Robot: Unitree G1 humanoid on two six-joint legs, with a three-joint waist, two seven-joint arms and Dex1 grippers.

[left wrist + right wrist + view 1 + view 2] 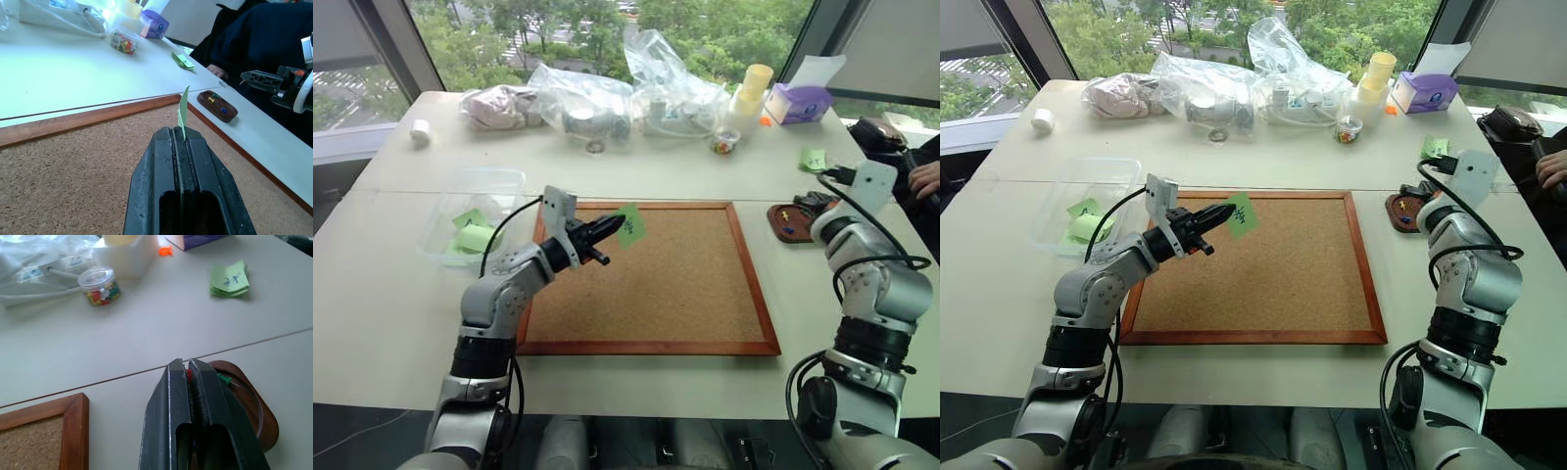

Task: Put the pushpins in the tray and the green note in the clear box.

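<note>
My left gripper [610, 228] hovers above the cork board, shut on the green note [630, 225], which carries dark scribbles and stands up from the fingertips [183, 110]. The clear box [499, 184] sits left of the board with plain lime notes inside. At the board's right edge lies the reddish-brown tray [230, 115], holding a yellow pushpin [211, 99], a blue one [223, 109] and a green one [225, 379]. Several centimetres above the tray, my right gripper [188, 364] is shut on a red pushpin [189, 375].
The wood-framed cork board [656, 284] fills the table's middle. At the back are clear plastic bags [587, 98], a small jar of pins [100, 286], a purple box [800, 101] and a stack of green notes [229, 280]. A person's hand [925, 178] rests at the far right.
</note>
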